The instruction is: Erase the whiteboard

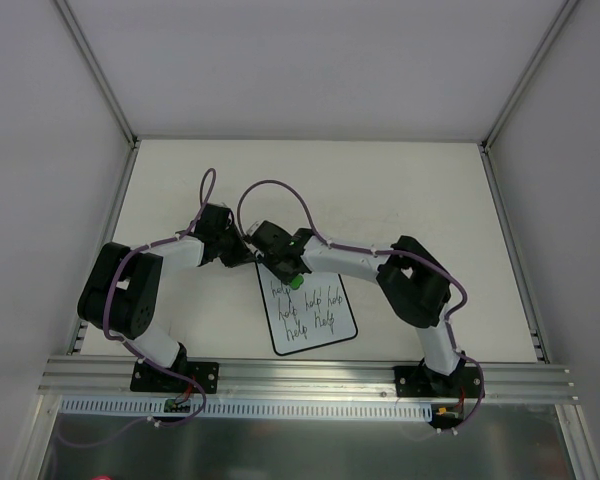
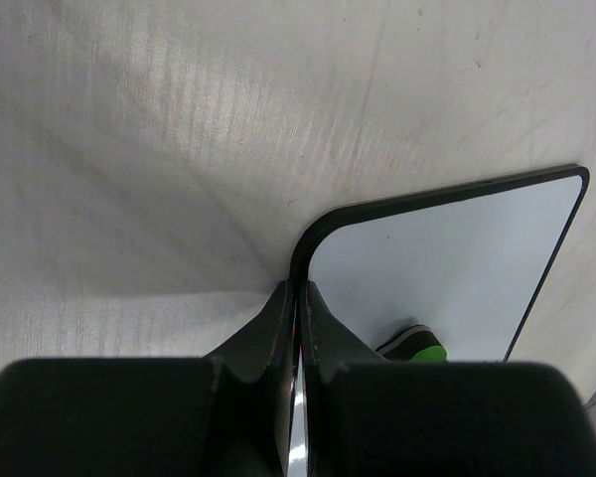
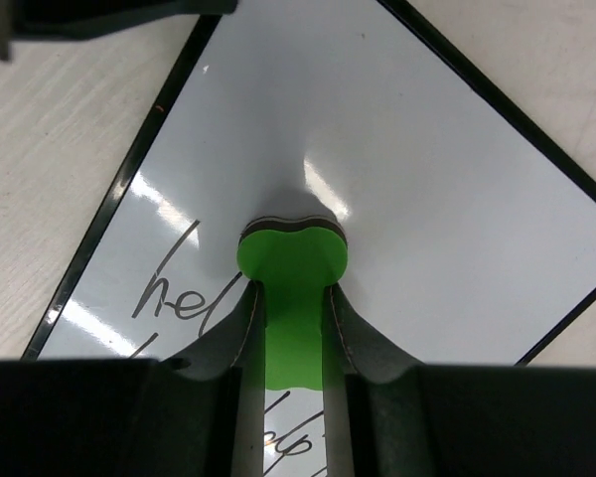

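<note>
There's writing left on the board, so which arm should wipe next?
Right, probably. The right gripper clamps the green eraser on the whiteboard beside the writing; the left gripper is shut on the board's edge.

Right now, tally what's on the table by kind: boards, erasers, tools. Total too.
whiteboard: 1
green eraser: 1
tools: 0
Total: 2
</note>
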`<move>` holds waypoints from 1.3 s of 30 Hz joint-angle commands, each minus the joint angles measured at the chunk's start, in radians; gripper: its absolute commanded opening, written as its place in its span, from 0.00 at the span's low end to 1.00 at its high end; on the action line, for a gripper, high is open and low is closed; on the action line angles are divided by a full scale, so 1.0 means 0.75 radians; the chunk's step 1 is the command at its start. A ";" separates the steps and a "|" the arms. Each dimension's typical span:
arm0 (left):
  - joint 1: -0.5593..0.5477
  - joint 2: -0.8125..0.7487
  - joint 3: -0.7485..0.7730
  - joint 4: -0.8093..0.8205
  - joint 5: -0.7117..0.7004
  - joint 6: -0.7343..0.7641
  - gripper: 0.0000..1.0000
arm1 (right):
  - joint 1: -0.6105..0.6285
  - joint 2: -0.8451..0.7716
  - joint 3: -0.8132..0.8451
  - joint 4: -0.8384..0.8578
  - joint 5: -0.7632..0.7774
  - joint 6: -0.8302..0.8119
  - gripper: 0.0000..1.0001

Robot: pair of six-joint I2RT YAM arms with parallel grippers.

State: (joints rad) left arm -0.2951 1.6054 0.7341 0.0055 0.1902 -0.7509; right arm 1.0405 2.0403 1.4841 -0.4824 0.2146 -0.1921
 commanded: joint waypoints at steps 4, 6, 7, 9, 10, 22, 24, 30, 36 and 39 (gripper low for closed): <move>-0.009 0.077 -0.063 -0.191 -0.084 0.034 0.00 | 0.032 0.037 0.044 0.023 -0.173 -0.147 0.00; -0.010 0.077 -0.063 -0.191 -0.086 0.032 0.00 | 0.050 0.035 0.036 0.021 -0.204 -0.161 0.00; -0.009 0.077 -0.063 -0.189 -0.084 0.032 0.00 | 0.071 0.033 0.022 0.021 -0.210 -0.173 0.00; -0.009 0.072 -0.063 -0.191 -0.084 0.030 0.00 | 0.095 0.026 0.011 0.009 -0.253 -0.182 0.00; -0.009 0.072 -0.063 -0.191 -0.086 0.028 0.00 | 0.100 0.024 0.001 -0.003 -0.266 -0.188 0.00; -0.009 0.072 -0.065 -0.191 -0.084 0.032 0.00 | 0.071 0.032 0.044 -0.007 -0.023 -0.149 0.00; -0.009 0.068 -0.067 -0.191 -0.084 0.032 0.00 | 0.057 0.043 0.066 -0.007 0.039 -0.139 0.00; -0.009 0.072 -0.065 -0.191 -0.082 0.036 0.00 | 0.016 0.035 0.075 -0.007 0.072 -0.204 0.00; -0.009 0.072 -0.065 -0.191 -0.084 0.034 0.00 | 0.057 0.020 0.017 -0.011 -0.057 -0.341 0.00; -0.009 0.074 -0.063 -0.191 -0.084 0.032 0.00 | 0.097 0.016 -0.005 -0.034 -0.114 -0.380 0.00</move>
State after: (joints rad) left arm -0.2951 1.6054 0.7341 0.0051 0.1925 -0.7509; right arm 1.0729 2.0567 1.5013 -0.4683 0.1959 -0.4091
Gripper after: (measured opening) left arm 0.017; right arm 0.228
